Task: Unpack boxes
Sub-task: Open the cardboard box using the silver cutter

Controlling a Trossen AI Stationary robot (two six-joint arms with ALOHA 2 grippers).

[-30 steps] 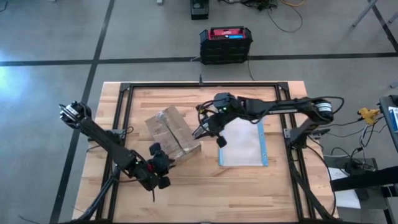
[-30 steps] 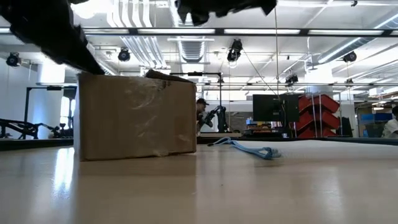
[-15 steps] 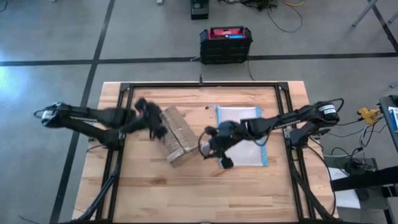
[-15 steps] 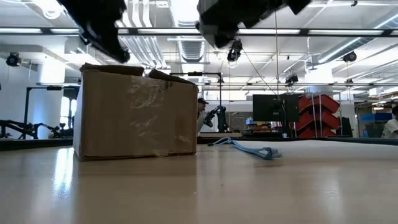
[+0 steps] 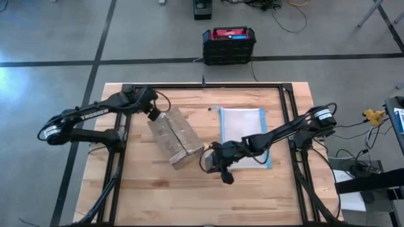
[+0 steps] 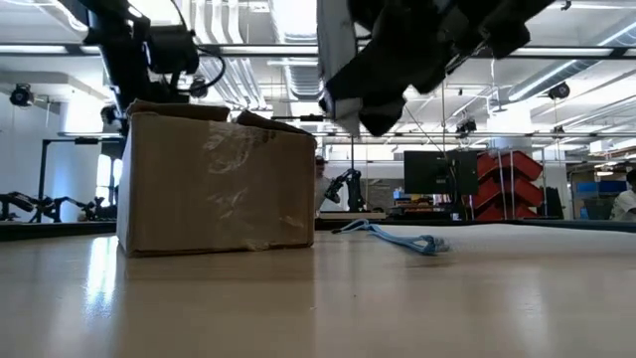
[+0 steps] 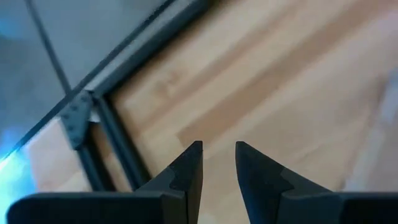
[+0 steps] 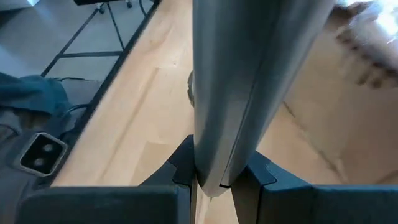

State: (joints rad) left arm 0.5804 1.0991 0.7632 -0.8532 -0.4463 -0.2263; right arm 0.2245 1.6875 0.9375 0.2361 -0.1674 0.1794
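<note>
1. The cardboard box (image 5: 175, 137) stands on the worktop (image 5: 252, 189) between both claws.
2. Left claw (image 5: 153, 115), fingers slightly apart and empty, hovers at the box's far corner.
3. Right claw (image 5: 213, 165), just beside the box's near end, is clamped on a flat grey tool (image 8: 249, 81).

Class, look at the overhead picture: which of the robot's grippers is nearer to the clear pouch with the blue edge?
The right. The right gripper, gripping a flat grey object, hangs just beside the pouch. The left gripper is beyond the cardboard box.
</note>
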